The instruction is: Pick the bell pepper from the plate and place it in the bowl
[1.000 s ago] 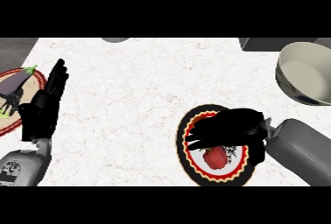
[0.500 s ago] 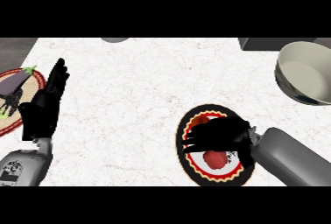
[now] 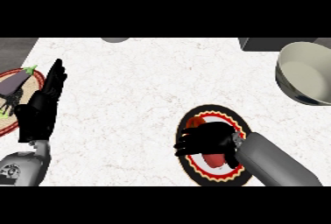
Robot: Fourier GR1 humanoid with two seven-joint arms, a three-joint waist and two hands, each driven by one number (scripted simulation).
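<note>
Resting on: the white speckled counter [image 3: 142, 87] carries everything in view.
Plate: a round plate [image 3: 241, 124] with a black rim and a red and yellow zigzag ring sits near the right, close to the near edge.
Pepper: the red bell pepper [image 3: 213, 160] lies on that plate; red shows below the hand, and an orange-red patch shows at the hand's far left.
Right hand: the right hand [image 3: 210, 139] comes in from the lower right on a grey forearm and lies over the pepper, covering its middle, fingers pointing left and bent over it. Whether they actually grip it cannot be told.
Bowl: the pale bowl [image 3: 304, 72] with a darker outer wall stands at the far right, well apart from the plate, cut off by the right edge.
Left hand: the left hand [image 3: 42, 107] rests at the left, flat, fingers straight and pointing far, holding nothing.
Second plate: another plate [image 3: 33, 81] at the left edge, partly behind that hand, holds a dark purple eggplant [image 3: 16, 81] with a green stem.
Far edge: a grey round shape [image 3: 115, 40] and a dark grey block [image 3: 262, 43], both cut off.
</note>
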